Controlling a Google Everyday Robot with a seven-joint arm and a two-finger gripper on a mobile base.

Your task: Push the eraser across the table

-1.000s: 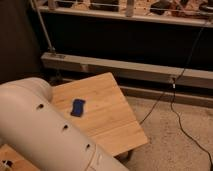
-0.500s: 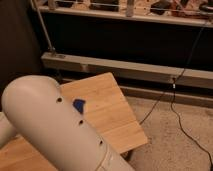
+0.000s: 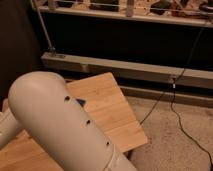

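Note:
The small pale-wood table point(image 3: 112, 107) fills the lower middle of the camera view. A dark blue eraser point(image 3: 80, 102) lies on its top; only a corner of it shows past my arm. My white arm point(image 3: 60, 125) crosses the lower left and hides most of the eraser and the left part of the table. The gripper is out of view.
A dark wall with a metal rail point(image 3: 130, 70) runs behind the table. A shelf with clutter point(image 3: 125, 7) is at the top. A black cable point(image 3: 175, 110) trails over the speckled floor point(image 3: 175, 145) to the right of the table.
My arm has swung up and to the right across the view, covering more of the table. The eraser, fully visible before, is now nearly hidden behind the arm.

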